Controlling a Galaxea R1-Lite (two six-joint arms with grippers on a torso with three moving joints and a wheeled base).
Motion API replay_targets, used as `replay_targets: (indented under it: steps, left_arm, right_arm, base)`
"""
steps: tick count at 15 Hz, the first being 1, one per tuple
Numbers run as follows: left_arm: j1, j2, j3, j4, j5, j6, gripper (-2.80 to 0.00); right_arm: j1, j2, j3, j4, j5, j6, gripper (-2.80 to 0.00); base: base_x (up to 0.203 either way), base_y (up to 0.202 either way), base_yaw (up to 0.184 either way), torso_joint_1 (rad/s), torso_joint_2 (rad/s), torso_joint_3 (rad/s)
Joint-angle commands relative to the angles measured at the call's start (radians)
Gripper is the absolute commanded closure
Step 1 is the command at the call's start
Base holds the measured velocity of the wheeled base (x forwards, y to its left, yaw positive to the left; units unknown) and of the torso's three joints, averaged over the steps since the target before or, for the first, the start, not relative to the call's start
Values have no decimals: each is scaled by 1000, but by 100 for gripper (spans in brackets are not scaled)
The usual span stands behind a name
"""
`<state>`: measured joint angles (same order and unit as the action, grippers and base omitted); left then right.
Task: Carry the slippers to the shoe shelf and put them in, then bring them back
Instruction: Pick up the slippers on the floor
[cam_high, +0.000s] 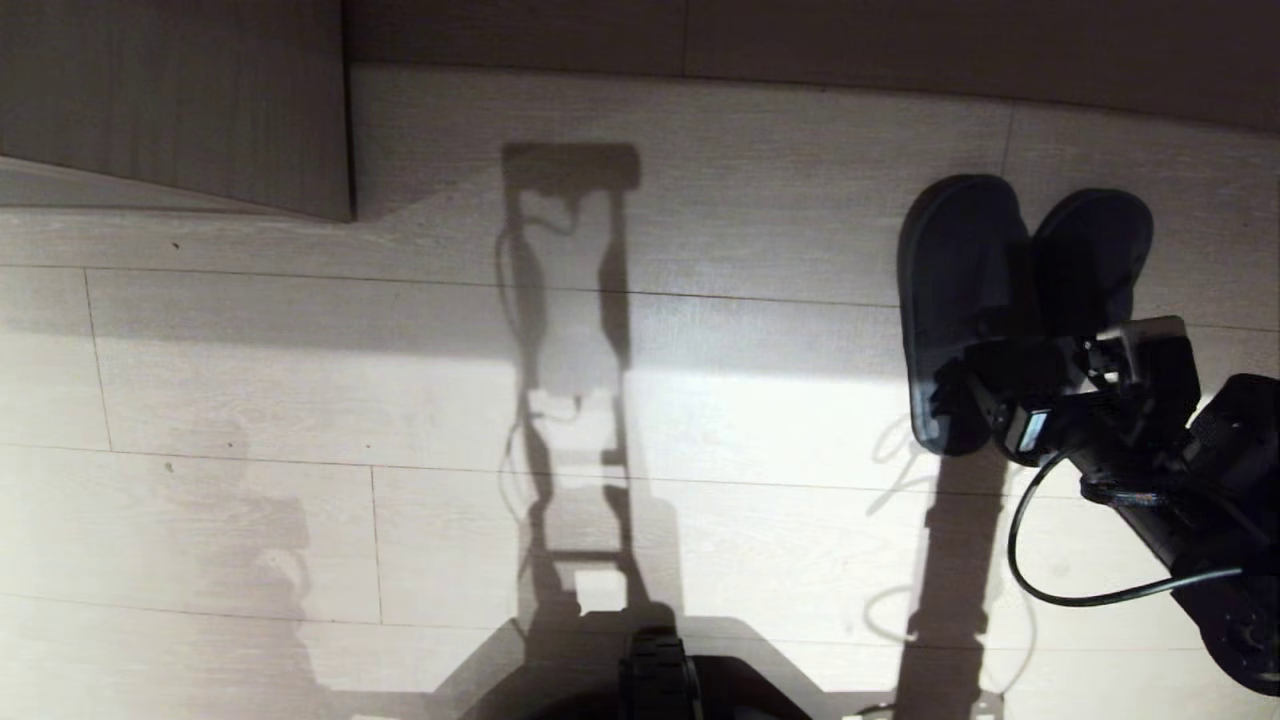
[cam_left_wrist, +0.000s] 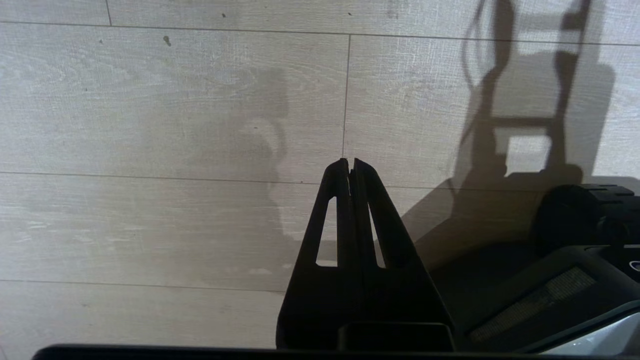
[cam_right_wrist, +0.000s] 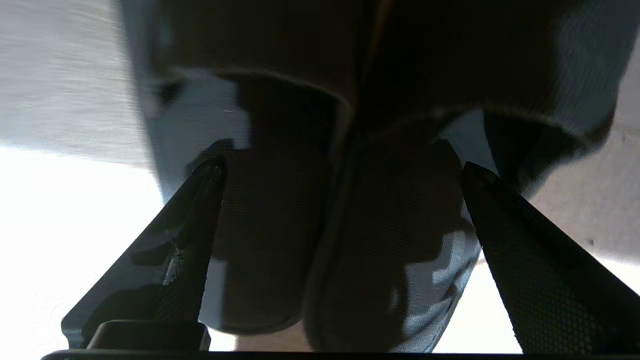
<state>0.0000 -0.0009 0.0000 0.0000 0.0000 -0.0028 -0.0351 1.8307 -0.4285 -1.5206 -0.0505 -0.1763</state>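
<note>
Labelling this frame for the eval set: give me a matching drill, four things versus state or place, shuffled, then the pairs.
Column one:
1. slippers
2. right pincer
3. left pincer
4. wood-grain panel

Column two:
A. fingers shut together, over bare floor planks
B. far left in the head view
C. lying side by side on the floor, on the robot's right
D. open wide, fingers on either side of the pair's heel ends

Pairs: 1-C, 2-D, 3-A, 4-B
</note>
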Motion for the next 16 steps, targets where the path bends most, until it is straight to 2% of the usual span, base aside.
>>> replay_targets:
  steps: [1,9,13,15,16]
  left_arm:
    - [0,1,0,0,0,0,0]
    - [0,-1,0,0,0,0,0]
    - [0,-1,0,0,0,0,0]
    - [0,-1,0,0,0,0,0]
    - [0,0,0,0,0,0,0]
  right_arm:
    - [0,30,-25,-9,-10,19,-280]
    - [11,74,-189,-9,-15,85,-280]
    - [11,104,-274,-9,-64,94,-280]
    - [11,105,-291,-9,-65,113,-280]
    - [10,114,-305,-9,-65,116,0]
  base:
    - [0,0,0,0,0,0]
    - [0,0,0,0,0,0]
    - [0,0,0,0,0,0]
    - [0,0,0,0,0,0]
    - [0,0,0,0,0,0]
